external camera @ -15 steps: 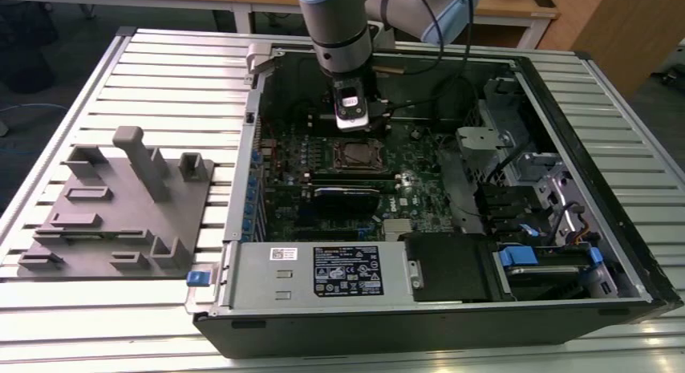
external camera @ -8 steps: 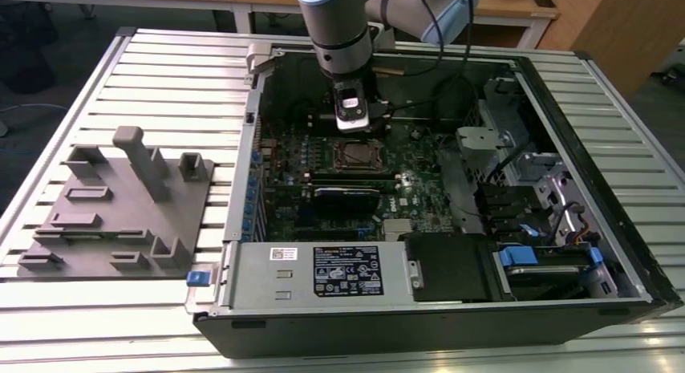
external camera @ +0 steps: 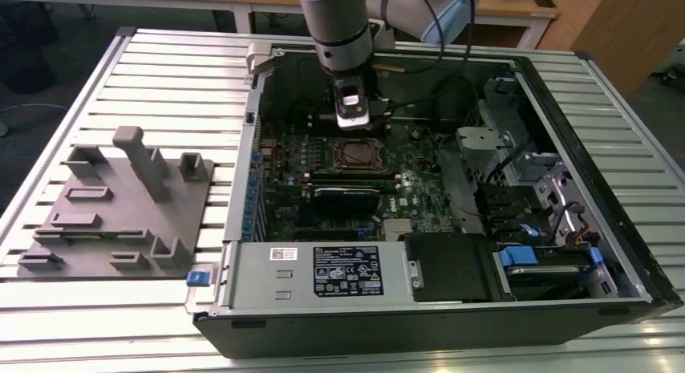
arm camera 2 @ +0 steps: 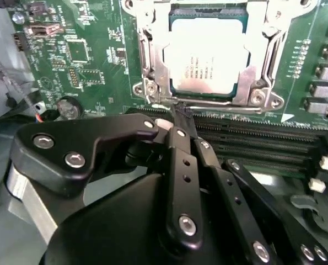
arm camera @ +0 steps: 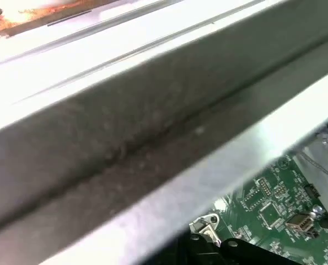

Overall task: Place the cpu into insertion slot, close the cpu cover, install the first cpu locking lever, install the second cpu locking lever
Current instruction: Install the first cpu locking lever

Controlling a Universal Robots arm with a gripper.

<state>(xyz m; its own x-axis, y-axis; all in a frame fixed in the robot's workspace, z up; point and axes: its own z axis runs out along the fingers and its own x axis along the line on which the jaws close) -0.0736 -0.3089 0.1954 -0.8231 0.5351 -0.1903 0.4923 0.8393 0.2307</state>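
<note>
- Open computer case (external camera: pixel 599 253) lying on slatted metal table (external camera: pixel 172 60).
- Grey moulded fixture (external camera: pixel 118 212) sitting on table, at exterior view's left of case.
- Labelled grey box (external camera: pixel 321 273) sitting at case's near edge.
- Blue tab (external camera: pixel 197 277) showing beside it.

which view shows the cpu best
The second wrist view: the cpu sits close up in the insertion slot, its silver top seen through the cpu cover. In the exterior view the socket is a small, distant square. The first wrist view looks at the case wall and a corner of the board.
</note>
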